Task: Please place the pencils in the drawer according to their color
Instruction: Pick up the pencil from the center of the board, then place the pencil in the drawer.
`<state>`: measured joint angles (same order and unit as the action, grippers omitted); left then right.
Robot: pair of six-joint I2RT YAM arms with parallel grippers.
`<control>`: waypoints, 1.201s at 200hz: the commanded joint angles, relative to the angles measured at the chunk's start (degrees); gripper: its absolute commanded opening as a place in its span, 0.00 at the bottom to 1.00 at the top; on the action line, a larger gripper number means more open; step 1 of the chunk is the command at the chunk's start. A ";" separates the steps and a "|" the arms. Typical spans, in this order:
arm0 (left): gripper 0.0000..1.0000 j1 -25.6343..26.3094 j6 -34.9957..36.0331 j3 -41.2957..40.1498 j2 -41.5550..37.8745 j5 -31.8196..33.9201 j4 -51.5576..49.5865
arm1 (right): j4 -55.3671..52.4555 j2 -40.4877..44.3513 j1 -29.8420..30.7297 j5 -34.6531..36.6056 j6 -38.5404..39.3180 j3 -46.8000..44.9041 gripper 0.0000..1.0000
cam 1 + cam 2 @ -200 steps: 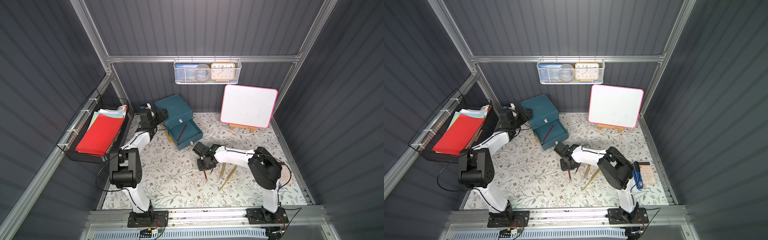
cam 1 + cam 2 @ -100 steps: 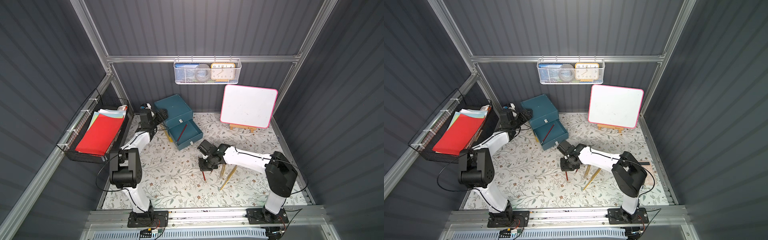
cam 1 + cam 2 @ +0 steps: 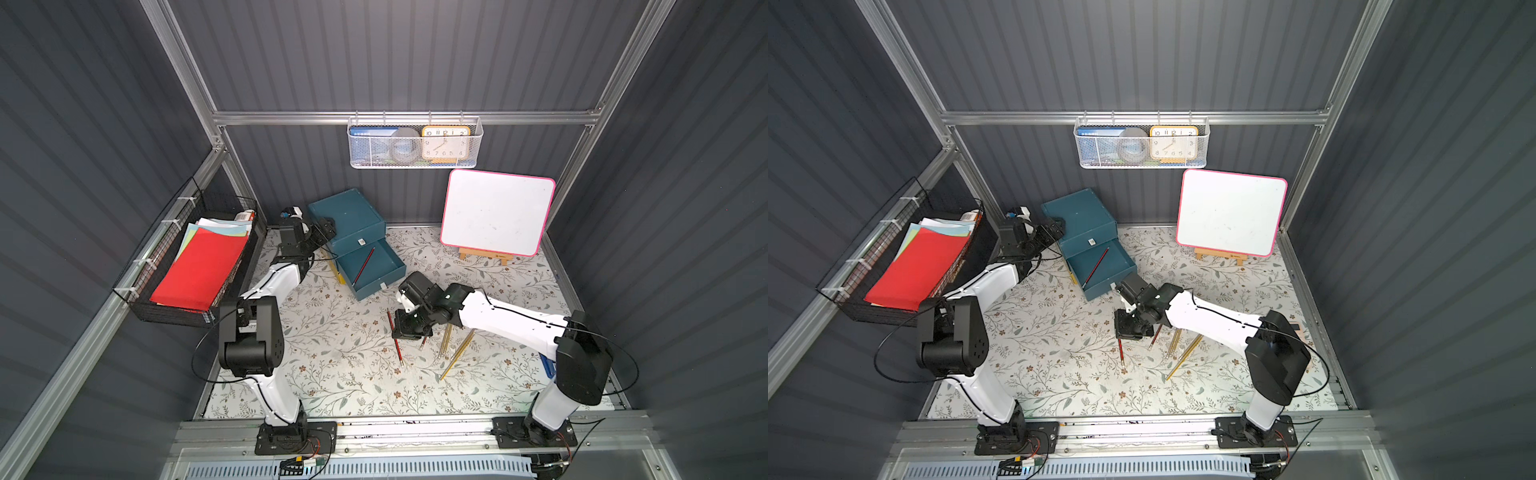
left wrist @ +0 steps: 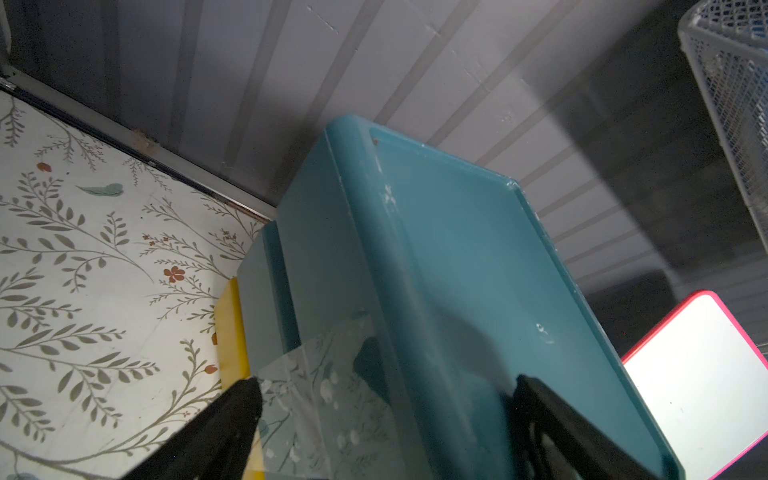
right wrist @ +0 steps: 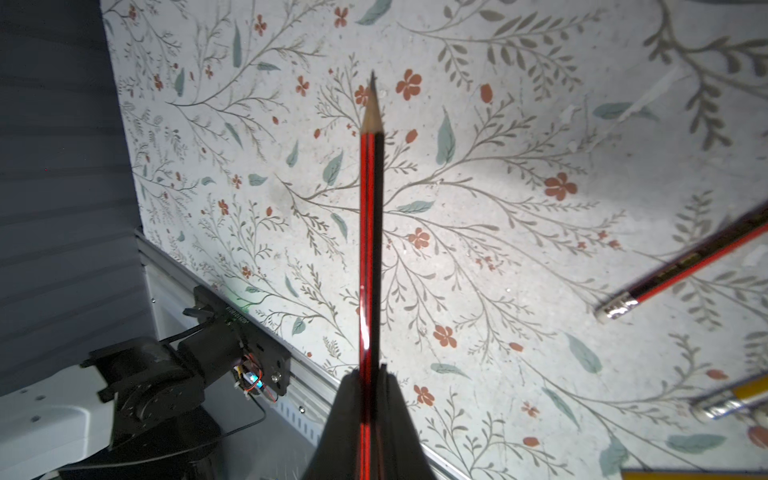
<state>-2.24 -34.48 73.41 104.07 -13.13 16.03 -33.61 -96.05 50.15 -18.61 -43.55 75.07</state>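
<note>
Red-black pencil (image 5: pixel 370 249) is being clamped by right gripper (image 5: pixel 370 370), 5 o'clock of drawer (image 3: pixel 376 286), partly hidden. Left gripper (image 4: pixel 386 382) is being held apart astride cabinet (image 4: pixel 478 249); contact unclear.

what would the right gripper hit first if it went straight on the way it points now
Probably the mat: the tip of the red pencil in the right gripper would touch a bare patch first. The loose pencil lies off to one side. Depth is hard to judge.
</note>
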 commanded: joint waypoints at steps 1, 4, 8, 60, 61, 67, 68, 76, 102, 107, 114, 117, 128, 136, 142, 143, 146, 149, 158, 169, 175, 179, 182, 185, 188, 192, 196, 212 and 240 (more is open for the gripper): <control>1.00 0.26 0.73 -0.91 -0.21 -0.28 -4.08 | 0.45 1.45 0.21 -1.58 -1.19 2.76 0.00; 1.00 0.22 0.73 -0.94 -0.26 -0.31 -4.08 | 0.61 1.50 0.21 -1.40 -1.19 2.92 0.00; 1.00 0.24 0.77 -0.92 -0.26 -0.24 -4.09 | 0.84 1.50 0.22 -1.14 -1.26 3.16 0.00; 1.00 0.22 0.86 -1.16 -0.22 -0.21 -4.15 | 3.80 -1.81 -0.90 0.64 -3.39 9.69 0.00; 1.00 0.22 0.84 -1.16 -0.20 -0.22 -4.16 | 3.85 -1.93 -0.96 0.57 -3.47 9.85 0.00; 1.00 0.28 0.86 -1.14 -0.23 -0.23 -4.13 | 4.49 -2.53 -1.15 0.42 -3.95 10.73 0.00; 1.00 0.21 0.88 -1.15 -0.25 -0.23 -4.10 | 4.55 -2.68 -1.21 0.46 -4.02 10.94 0.00; 1.00 0.24 0.91 -1.23 -0.28 -0.17 -4.16 | 5.20 -3.65 -1.58 0.41 -4.79 12.30 0.00; 1.00 0.24 0.91 -1.42 -0.38 -0.23 -4.16 | 7.21 -6.51 -3.11 0.02 -7.33 15.86 0.00; 1.00 0.24 0.91 -1.38 -0.45 -0.22 -4.17 | 7.24 -6.96 -3.50 0.06 -7.91 16.33 0.00; 1.00 0.23 0.92 -1.42 -0.45 -0.23 -4.17 | 9.23 -7.61 -3.98 0.07 -8.82 16.89 0.00; 1.00 0.22 0.98 -1.27 -0.47 -0.23 -4.17 | 9.67 -7.85 -4.21 0.00 -9.13 17.09 0.00; 1.00 0.26 0.99 -1.29 -0.53 -0.23 -4.25 | 10.59 -8.93 -4.89 -0.02 -10.22 17.89 0.00; 1.00 0.25 0.99 -1.28 -0.54 -0.16 -4.28 | 11.29 -9.78 -5.45 -0.18 -11.05 18.70 0.00; 1.00 0.23 0.99 -1.25 -0.54 -0.23 -4.26 | 11.85 -10.30 -5.69 -0.20 -11.65 19.20 0.00; 1.00 0.27 0.99 -1.25 -0.54 -0.23 -4.25 | 11.92 -10.39 -5.77 -0.15 -11.73 19.31 0.00; 1.00 0.27 0.96 -1.26 -0.54 -0.21 -4.28 | 12.03 -10.76 -5.95 -0.07 -12.04 19.59 0.00; 1.00 0.27 0.99 -1.27 -0.55 -0.18 -4.28 | 12.21 -11.05 -6.01 -0.03 -12.40 19.84 0.00; 1.00 0.24 0.98 -1.30 -0.59 -0.21 -4.26 | 13.03 -11.96 -6.52 -0.12 -13.21 20.62 0.00; 1.00 0.23 0.99 -1.44 -0.65 -0.17 -4.25 | 13.72 -13.11 -6.99 0.32 -14.19 21.52 0.00; 1.00 0.23 0.99 -1.49 -0.58 -0.20 -4.28 | 14.30 -13.88 -7.37 0.08 -14.87 21.83 0.00; 1.00 0.22 0.99 -1.50 -0.63 -0.23 -4.30 | 14.65 -14.27 -7.53 0.02 -15.31 22.14 0.00; 1.00 0.23 1.07 -1.49 -0.67 -0.16 -4.29 | 14.83 -14.64 -7.66 0.09 -15.72 22.25 0.00; 1.00 0.23 1.08 -1.57 -0.70 -0.22 -4.29 | 15.12 -14.87 -7.77 0.19 -16.08 22.31 0.00; 1.00 0.22 1.04 -1.59 -0.71 -0.23 -4.26 | 15.42 -15.18 -7.89 0.21 -16.60 22.46 0.00; 1.00 0.22 1.07 -1.60 -0.66 -0.21 -4.26 | 15.87 -15.68 -8.07 0.19 -17.06 22.48 0.00; 1.00 0.21 1.02 -1.59 -0.69 -0.22 -4.25 | 16.28 -16.09 -8.30 0.10 -17.64 22.64 0.00; 1.00 0.24 1.00 -1.59 -0.65 -0.19 -4.30 | 17.95 -17.58 -9.04 0.06 -19.78 23.08 0.00; 1.00 0.30 0.99 -1.44 -0.47 -0.23 -4.35 | 19.29 -20.25 -9.71 0.23 -22.11 24.93 0.00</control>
<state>-2.24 -34.48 73.41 103.98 -13.10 15.90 -16.93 -114.26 41.04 -18.63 -62.24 97.56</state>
